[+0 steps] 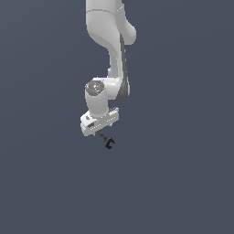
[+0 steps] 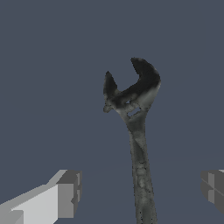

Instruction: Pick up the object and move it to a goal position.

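Lying beneath spread white claw (image 2: 139,188): thin, mottled dark wrench (image 2: 135,131); C-shaped head; boxy grey fingertips (image 2: 70,192) clear of shaft

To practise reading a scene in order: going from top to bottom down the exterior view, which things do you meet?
Glossy white robot arm → white hand → tiny black wrench with open C-shaped jaw, sticking out below the hand.
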`<state>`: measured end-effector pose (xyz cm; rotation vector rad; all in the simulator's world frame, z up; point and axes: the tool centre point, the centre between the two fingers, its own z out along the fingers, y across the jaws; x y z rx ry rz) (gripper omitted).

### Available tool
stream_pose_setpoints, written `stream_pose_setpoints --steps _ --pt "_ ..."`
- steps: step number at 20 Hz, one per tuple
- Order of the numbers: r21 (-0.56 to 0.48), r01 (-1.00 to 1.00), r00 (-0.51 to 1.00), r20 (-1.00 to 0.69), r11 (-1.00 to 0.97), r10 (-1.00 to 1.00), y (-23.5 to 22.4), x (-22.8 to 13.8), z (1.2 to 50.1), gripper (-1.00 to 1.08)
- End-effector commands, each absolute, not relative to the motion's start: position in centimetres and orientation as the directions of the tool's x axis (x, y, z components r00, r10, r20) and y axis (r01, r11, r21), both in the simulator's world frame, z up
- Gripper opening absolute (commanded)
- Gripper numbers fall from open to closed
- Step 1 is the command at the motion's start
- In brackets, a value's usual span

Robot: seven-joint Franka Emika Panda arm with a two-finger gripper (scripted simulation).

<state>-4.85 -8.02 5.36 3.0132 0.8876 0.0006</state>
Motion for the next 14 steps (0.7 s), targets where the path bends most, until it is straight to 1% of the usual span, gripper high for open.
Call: stream_pose_setpoints --steps 1,8,13,14 --pt "0.000 0.543 0.840 0.000 -0.840 0.543 -8.0 -4.9 4.6 1.00" --pt "0.000 0.545 0.838 0.000 -0.838 0.545 -8.0 -5.0 1.4 1.00" --pt "0.000 0.546 0.838 0.000 -0.838 0.546 -8.0 -4.9 0.8 1.00" --pt "0.000 0.546 0.838 0.000 -0.838 0.546 -8.0 -4.9 0.8 -1.00"
